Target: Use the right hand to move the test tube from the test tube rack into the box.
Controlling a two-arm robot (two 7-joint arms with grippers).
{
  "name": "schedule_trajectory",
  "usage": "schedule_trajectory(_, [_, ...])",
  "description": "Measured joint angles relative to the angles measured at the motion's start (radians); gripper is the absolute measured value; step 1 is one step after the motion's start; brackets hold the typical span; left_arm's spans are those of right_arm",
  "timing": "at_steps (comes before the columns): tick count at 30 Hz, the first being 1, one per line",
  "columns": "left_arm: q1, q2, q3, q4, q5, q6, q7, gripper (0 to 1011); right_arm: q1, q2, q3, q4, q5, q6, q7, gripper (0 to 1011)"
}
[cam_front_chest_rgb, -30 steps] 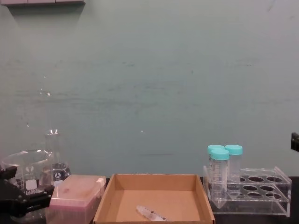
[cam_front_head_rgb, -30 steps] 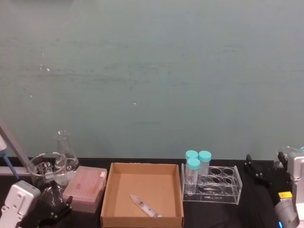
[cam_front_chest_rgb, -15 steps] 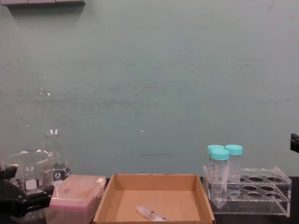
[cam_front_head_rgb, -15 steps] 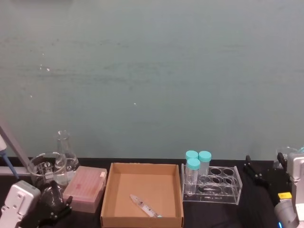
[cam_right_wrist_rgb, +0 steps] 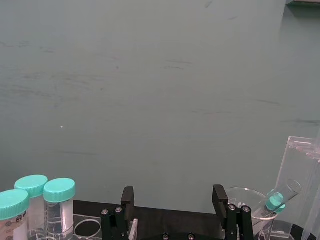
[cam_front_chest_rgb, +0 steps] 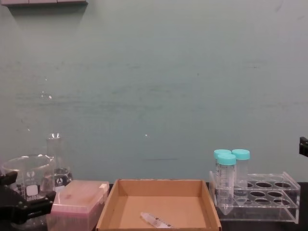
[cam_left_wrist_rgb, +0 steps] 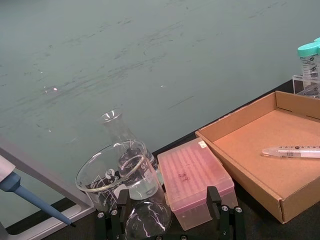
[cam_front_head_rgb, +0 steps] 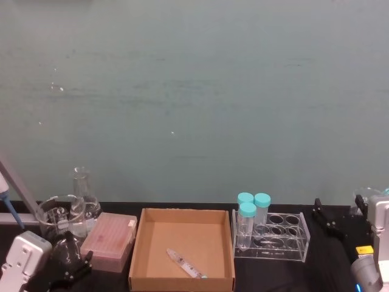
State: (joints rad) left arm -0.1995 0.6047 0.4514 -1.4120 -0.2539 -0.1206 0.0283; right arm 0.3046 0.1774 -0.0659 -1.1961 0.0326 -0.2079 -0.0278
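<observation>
Lying in box: test tube

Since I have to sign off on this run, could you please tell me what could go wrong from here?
1. The slim test tube lies loose in the box, near its front wall; a knock could roll it.
2. Three capped tubes stand at the box end of the test tube rack; the open right hand beside the rack could bump them.
3. The open left hand sits close to a glass beaker.

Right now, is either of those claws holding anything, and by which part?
Nothing is held. The right hand is open beside the test tube rack; the left gripper is open too. The test tube lies in the box.
</observation>
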Motion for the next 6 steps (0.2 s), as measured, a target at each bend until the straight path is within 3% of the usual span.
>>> schedule_trajectory(6, [0.000, 0.000, 0.000, 0.000, 0.000, 0.000, 0.000, 1000, 0.001, 0.000, 0.000, 0.001, 0.000, -0.001, -0.001, 1002])
